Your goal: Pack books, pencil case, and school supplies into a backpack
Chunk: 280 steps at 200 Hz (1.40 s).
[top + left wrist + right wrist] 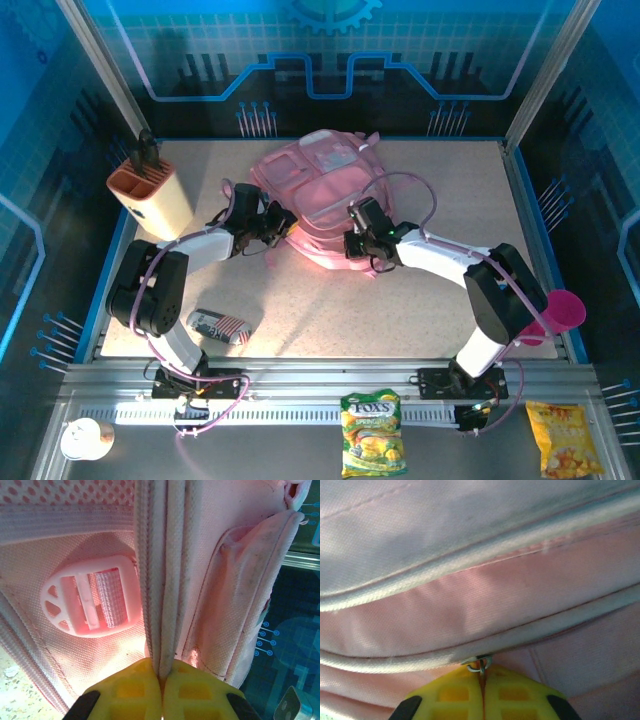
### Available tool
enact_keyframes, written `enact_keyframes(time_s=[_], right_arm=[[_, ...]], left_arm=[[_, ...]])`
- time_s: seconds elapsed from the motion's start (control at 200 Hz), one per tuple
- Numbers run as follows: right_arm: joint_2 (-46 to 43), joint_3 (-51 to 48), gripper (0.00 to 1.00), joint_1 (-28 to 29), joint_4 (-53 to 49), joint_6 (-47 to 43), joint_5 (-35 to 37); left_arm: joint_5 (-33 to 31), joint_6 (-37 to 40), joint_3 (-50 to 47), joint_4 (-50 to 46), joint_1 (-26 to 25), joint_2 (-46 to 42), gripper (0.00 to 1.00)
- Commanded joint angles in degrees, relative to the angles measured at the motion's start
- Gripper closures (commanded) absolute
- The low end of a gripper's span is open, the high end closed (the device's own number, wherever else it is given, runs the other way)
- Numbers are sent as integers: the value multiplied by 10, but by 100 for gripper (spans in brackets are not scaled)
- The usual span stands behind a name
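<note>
If the two arms pull unevenly, the small zipper pull [481, 664] could slip from the right gripper [353, 243], which is pinched shut on it. Or the whole backpack [318, 190] could drag toward the table's near edge instead of unzipping. The left gripper [277, 228] is pressed together on a piped seam at the bag's near-left side. The bag lies flat at the far middle of the table. Its long axis seems to run near-to-far, top toward the far edge, though the bunched fabric leaves that uncertain.
</note>
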Motion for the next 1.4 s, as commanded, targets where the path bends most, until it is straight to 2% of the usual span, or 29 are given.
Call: enact_keyframes(time_s=[0.0,0.12,0.18,0.31,0.415,0.525,0.705,0.825,1.026,1.131,1.281,1.396], right_arm=[[-14,18,96,-25,-31,14,68],[-24,24,100,-53,-78,44,136],[-24,33,100,-60,-93,49,142],[-34,50,100,-37,-106,42,144],[-68,42,100,-9,-101,38,156],[-106,25,100,9,-74,31,115],[-116,26,100,35,-30,34,17],[-81,52,100,57,-10,43,-21],[-15,106,100,89,17,47,-66],[11,129,100,100,28,48,-92],[42,153,100,113,33,50,-113],[52,159,100,116,34,52,-119]], left_arm=[[6,19,21,-14,15,-6,100],[2,31,23,-21,18,-9,100],[10,38,31,-23,18,-1,100],[35,54,63,-35,18,32,100],[29,88,100,-70,19,47,96],[12,118,132,-111,28,55,92],[-23,118,119,-127,56,23,62],[-51,111,77,-133,75,-28,53],[-101,133,23,-211,88,-133,46],[-83,130,4,-233,88,-171,45],[-32,65,-31,-206,74,-194,44],[-6,-9,-64,-135,54,-195,45]])
